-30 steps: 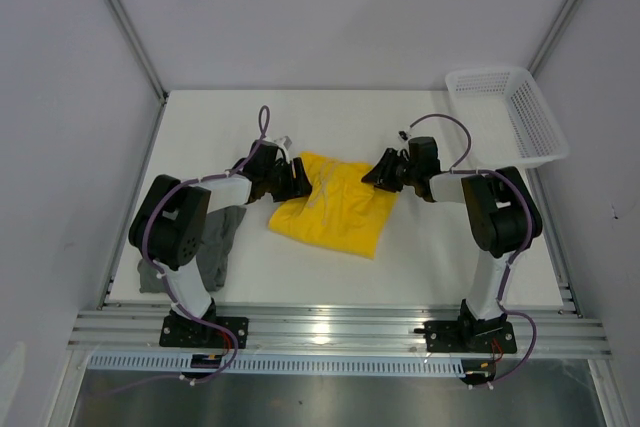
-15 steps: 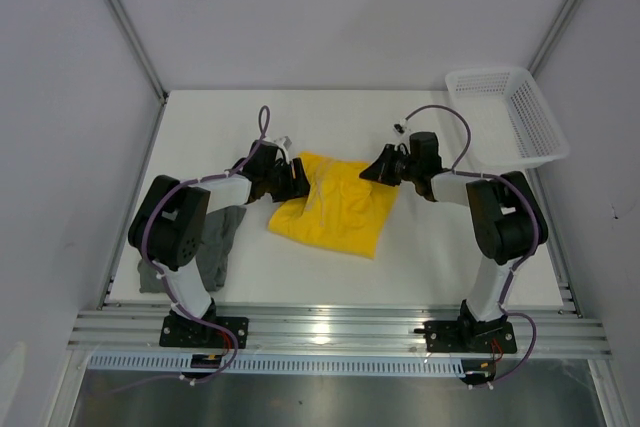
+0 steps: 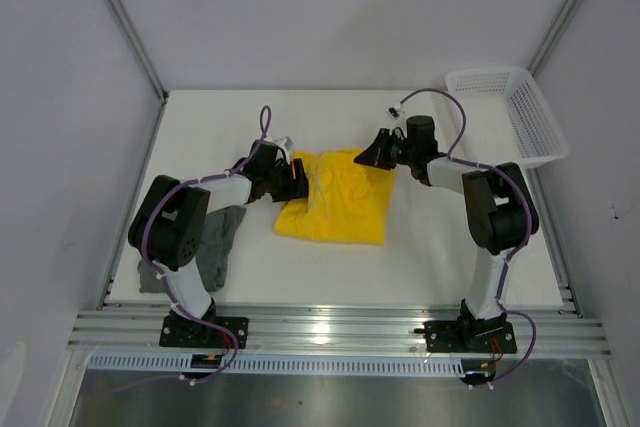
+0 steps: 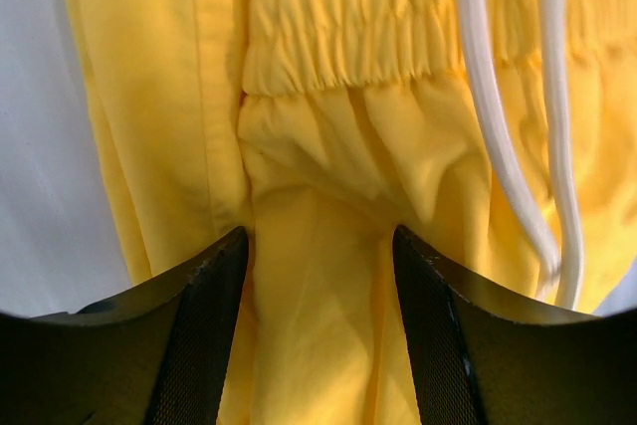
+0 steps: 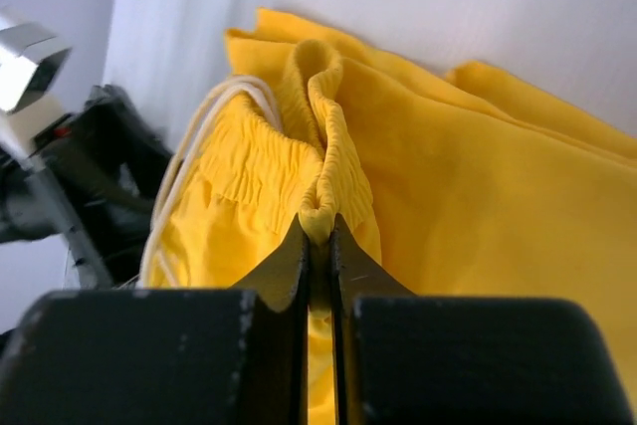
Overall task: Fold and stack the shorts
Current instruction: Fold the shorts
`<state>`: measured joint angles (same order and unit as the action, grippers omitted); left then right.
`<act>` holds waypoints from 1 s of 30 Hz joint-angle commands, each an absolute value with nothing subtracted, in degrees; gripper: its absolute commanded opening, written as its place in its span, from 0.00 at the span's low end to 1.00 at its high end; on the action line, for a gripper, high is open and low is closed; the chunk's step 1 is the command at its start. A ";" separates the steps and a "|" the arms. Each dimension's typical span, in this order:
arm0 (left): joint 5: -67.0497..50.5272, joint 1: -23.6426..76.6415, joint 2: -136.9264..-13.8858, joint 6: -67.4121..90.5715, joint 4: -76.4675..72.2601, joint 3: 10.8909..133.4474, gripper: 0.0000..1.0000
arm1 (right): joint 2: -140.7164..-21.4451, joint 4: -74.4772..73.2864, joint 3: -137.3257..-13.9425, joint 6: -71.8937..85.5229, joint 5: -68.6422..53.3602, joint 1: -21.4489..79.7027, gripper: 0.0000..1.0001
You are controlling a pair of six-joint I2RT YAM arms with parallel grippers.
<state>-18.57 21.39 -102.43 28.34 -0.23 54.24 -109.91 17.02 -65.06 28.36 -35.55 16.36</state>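
Seeing yellow shorts (image 3: 335,197) lying mid-table (image 3: 430,257) between the two arms, bunched into a rumpled rectangle, waistband (image 5: 333,141) along the far edge. Reading right gripper (image 3: 378,154) as clamped on that waistband at the far right corner: in right wrist view, fingertips pressed together with a thin ridge of gathered yellow elastic pinched between them, cloth pulled up into a small peak at the pinch. Reading left gripper (image 3: 297,179) as spread, sitting at the far left part of the same pair. In left wrist view, fingers (image 4: 204,325) well apart with a fold of yellow cloth lying between them, just below the waistband seam. Can't tell whether those tips press into the cloth or merely straddle it. Spotting two strands of white drawstring (image 4: 498,126) running down from the elastic, just right of the left gripper's right finger. Finding grey shorts (image 3: 215,242) crumpled at the near left of the table, right beside the left arm and partly hidden under it, apart from the yellow pair, not stacked. Noting white mesh basket (image 3: 510,112) at the far right corner, well away from both pairs.
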 commanded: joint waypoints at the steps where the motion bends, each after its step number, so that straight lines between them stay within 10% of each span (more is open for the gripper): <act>1: -17.05 21.97 -103.10 26.19 4.31 54.67 0.64 | -117.23 12.77 -73.36 26.90 -35.86 15.38 0.02; 7: -14.60 21.88 -100.20 27.50 5.09 53.17 0.64 | -124.10 6.94 -78.66 26.10 -33.31 15.03 0.06; 12: -10.90 21.71 -93.70 28.04 8.78 53.70 0.69 | -121.56 5.90 -79.18 25.67 -33.40 14.59 0.59; 15: -9.58 21.27 -89.75 29.35 9.40 53.18 0.74 | -118.40 3.70 -80.15 24.79 -34.45 14.33 0.69; 30: -17.66 21.00 -89.82 25.93 3.70 53.88 0.80 | -103.36 -5.26 -66.54 21.45 -32.18 15.20 0.69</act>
